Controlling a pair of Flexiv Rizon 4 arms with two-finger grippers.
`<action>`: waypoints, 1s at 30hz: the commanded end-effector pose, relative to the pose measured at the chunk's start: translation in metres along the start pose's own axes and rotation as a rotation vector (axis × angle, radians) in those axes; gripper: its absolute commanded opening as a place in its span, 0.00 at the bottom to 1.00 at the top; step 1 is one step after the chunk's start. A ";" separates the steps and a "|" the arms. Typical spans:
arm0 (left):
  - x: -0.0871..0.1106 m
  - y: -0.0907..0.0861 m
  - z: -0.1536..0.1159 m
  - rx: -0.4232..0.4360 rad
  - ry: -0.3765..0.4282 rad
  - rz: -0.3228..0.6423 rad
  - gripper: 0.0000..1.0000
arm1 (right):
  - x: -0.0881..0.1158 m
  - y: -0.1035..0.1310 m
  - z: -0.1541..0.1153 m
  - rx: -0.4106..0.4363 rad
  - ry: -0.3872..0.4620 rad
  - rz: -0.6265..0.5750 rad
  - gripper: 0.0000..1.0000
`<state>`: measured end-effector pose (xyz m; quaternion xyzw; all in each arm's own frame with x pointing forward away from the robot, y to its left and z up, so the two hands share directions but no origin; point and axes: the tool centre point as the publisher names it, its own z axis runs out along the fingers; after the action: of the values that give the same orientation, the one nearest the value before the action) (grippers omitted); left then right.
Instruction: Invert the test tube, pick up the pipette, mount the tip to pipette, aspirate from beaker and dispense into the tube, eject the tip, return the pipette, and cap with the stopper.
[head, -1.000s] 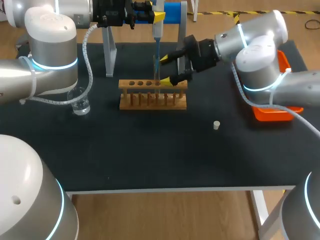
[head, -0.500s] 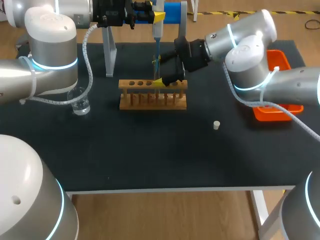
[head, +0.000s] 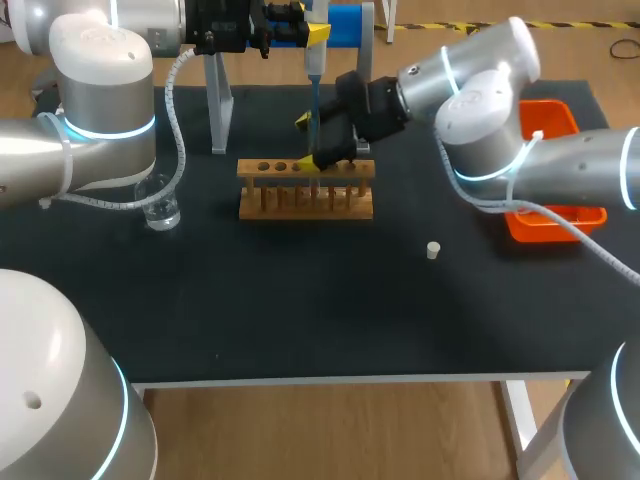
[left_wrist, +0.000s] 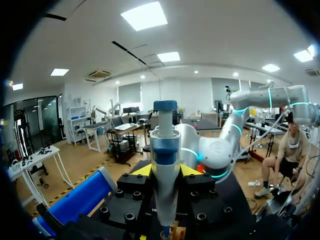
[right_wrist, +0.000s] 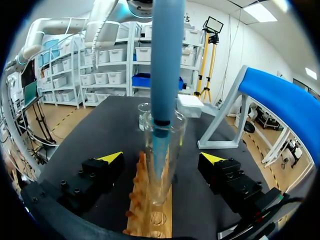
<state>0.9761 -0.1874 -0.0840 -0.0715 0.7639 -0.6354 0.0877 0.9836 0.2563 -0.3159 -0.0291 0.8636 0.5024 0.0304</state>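
Landmark: a wooden rack (head: 306, 188) is standing near the middle of the black table (head: 300, 320), and every place below is given from it.
Test tube: the test tube (head: 313, 152) is standing upright in a hole of the rack, rising above its top board; the right wrist view is showing it (right_wrist: 162, 165) as clear glass, mouth up.
Pipette: the pipette (head: 315, 60) is hanging upright straight above the rack, and its blue tip (head: 314, 105) is reaching down into the mouth of the test tube.
Left gripper: the left gripper (head: 312, 30) is sitting high above the rack's far side, its two fingers pressing the pipette body (left_wrist: 165, 165) from both sides and holding it.
Right gripper: the right gripper (head: 313, 140) is coming in from the rack's right, just above its top board; its fingers (right_wrist: 111, 159) are standing wide apart, one on each side of the test tube, touching neither the glass nor the tip and gripping nothing.
Beaker: the beaker (head: 160, 205) is standing on the table to the left of the rack, well apart from it.
Stopper: the small pale stopper (head: 433, 250) is lying on the table to the right of the rack and nearer the front edge.
Stand: a stand with a blue top (head: 345, 25) is standing behind the rack.
Tray: an orange tray (head: 560, 215) is sitting far to the right of the rack, partly hidden by the right arm.
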 end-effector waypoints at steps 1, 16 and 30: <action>0.000 0.000 0.000 0.000 -0.001 0.000 0.00 | 0.000 0.001 0.001 0.004 -0.001 0.001 1.00; 0.000 0.000 0.000 0.000 -0.001 0.000 0.00 | 0.003 0.002 -0.003 0.013 -0.023 0.001 1.00; 0.000 0.000 0.000 0.000 -0.001 0.000 0.00 | 0.003 0.002 -0.003 0.013 -0.023 0.001 1.00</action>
<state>0.9761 -0.1874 -0.0840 -0.0715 0.7639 -0.6354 0.0877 0.9811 0.2561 -0.3136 -0.0225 0.8660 0.4978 0.0407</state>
